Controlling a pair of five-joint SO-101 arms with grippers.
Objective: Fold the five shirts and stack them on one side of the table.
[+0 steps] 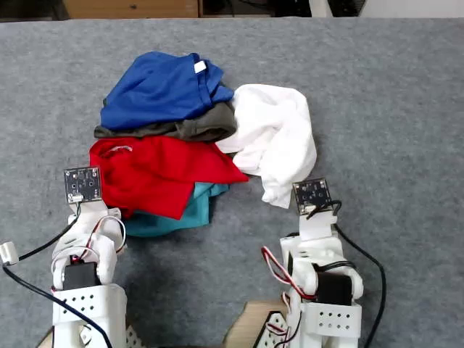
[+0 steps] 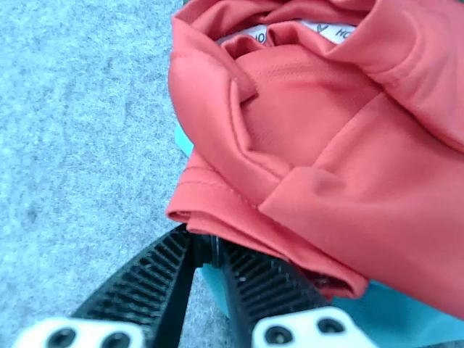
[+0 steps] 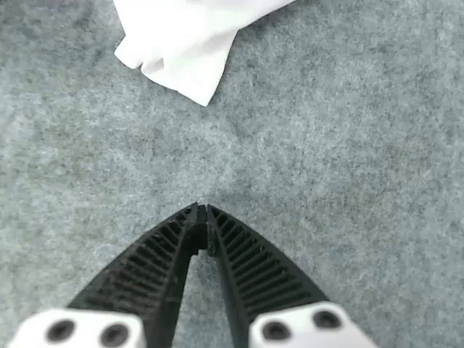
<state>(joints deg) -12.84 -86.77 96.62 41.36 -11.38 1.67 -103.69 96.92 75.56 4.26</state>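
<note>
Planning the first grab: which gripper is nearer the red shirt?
Left. The left gripper sits at the hem of the red shirt; the right gripper is over bare table, by the white shirt.

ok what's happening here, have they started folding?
Not yet. The blue shirt, dark grey shirt, red shirt, teal shirt and white shirt lie unfolded in one loose heap. The left gripper is shut, tips at the red shirt's hem; whether it pinches cloth is unclear. The right gripper is shut over bare table, short of the white shirt.
</note>
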